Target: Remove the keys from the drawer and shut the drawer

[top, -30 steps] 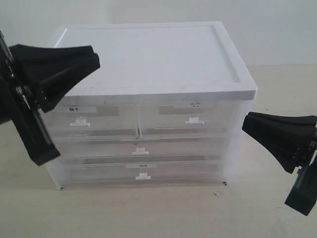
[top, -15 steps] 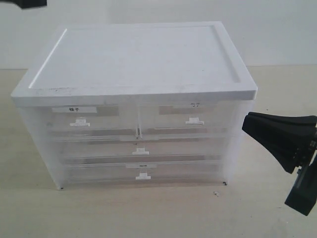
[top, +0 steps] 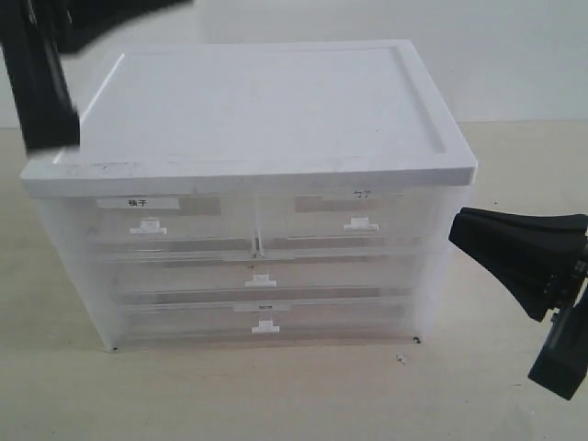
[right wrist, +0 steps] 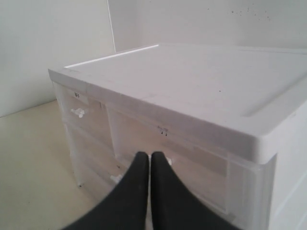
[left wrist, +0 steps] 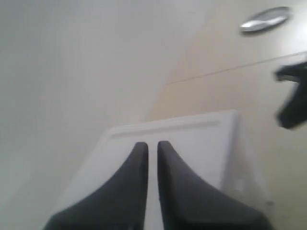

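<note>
Left gripper (left wrist: pixel 152 143): jaws together, empty, raised over the left edge of the cabinet (top: pixel 257 101). Right gripper (right wrist: pixel 150 154): jaws together, empty, near cabinet's right side. Drawer (top: pixel 165 225): top row, left half; translucent, pushed in; white label (top: pixel 138 201), dark characters unreadable. Keys: not discernible through drawer fronts.

1 white cabinet (top: pixel 257 101) stands on 1 desk (top: pixel 276 395). It has 4 drawers. 2 are half-width: the drawer with the dark label (top: pixel 175 241) and its faint-labelled neighbour (top: pixel 386 241). 2 are full-width: the middle drawer (top: pixel 184 276) and the bottom drawer (top: pixel 184 323). There are 4 small white handles (top: pixel 148 228), 1 per drawer, and 3 labels (top: pixel 138 202). 2 black pincers show: the left pincer (left wrist: pixel 152 146) and the right pincer (right wrist: pixel 150 155).
</note>
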Robot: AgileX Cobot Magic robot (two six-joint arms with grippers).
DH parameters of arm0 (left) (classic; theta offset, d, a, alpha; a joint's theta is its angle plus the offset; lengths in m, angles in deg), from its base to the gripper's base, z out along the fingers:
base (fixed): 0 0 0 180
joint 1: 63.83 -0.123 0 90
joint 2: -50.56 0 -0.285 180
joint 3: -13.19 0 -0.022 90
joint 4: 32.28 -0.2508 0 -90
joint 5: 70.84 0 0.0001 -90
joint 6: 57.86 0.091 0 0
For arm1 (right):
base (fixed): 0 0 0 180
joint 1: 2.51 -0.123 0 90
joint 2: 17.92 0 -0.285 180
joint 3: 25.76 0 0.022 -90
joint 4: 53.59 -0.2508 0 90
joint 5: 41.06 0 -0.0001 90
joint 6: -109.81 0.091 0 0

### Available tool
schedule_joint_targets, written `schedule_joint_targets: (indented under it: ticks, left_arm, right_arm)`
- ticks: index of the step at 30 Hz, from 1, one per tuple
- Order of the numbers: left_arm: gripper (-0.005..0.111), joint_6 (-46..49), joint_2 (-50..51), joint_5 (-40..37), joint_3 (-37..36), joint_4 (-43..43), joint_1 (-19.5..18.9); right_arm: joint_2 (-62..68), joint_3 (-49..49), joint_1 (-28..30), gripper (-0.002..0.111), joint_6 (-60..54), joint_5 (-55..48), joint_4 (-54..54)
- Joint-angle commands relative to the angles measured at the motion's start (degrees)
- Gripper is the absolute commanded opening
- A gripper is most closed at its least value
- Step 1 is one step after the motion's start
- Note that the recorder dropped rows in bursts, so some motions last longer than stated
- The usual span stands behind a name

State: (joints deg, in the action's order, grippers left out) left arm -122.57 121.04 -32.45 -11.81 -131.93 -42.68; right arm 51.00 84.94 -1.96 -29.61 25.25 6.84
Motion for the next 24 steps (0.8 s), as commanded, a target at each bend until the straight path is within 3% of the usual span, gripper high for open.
schedule_joint_targets:
  ticks: [1,4,5,9,11,14,16,19,24]
  left_arm:
    - [0.032,9.1,0.5,3.3,-10.7,-0.3,0.1]
    - [0.054,23.8,0.5,1.4,-17.7,-0.3,0.2]
    - [0.057,38.2,0.4,-0.7,-20.9,-0.3,1.0]
    - [0.056,60.3,0.5,-20.1,-28.6,1.1,5.4]
    - [0.055,67.1,0.5,-20.3,-28.5,12.3,6.1]
    - [0.051,84.6,0.5,-22.2,-28.2,32.9,6.1]
    - [0.05,89.4,0.5,-22.9,-28.2,38.0,6.1]
    - [0.047,90.1,0.5,-25.5,-28.2,38.9,6.1]
    - [0.027,92.1,0.5,-29.2,-28.2,38.8,6.1]
  right_arm:
    - [0.1,0.2,-0.2,0.0,-0.5,0.0,0.5]
    - [0.1,0.2,-0.2,0.0,-0.5,-0.1,0.5]
    - [0.1,0.2,-0.2,0.0,-0.5,-0.1,0.5]
    - [0.1,0.2,-0.2,0.0,-0.5,-1.1,0.5]
    - [0.1,0.2,-0.2,0.0,-0.5,-1.1,0.5]
    - [0.1,0.2,-0.2,0.0,-0.5,-1.1,0.5]
    - [0.1,0.2,-0.2,0.0,-0.5,-1.1,0.5]
    - [0.1,0.2,-0.2,0.0,-0.5,-1.2,0.5]
    - [0.1,0.2,-0.2,0.0,-0.5,-1.2,0.5]
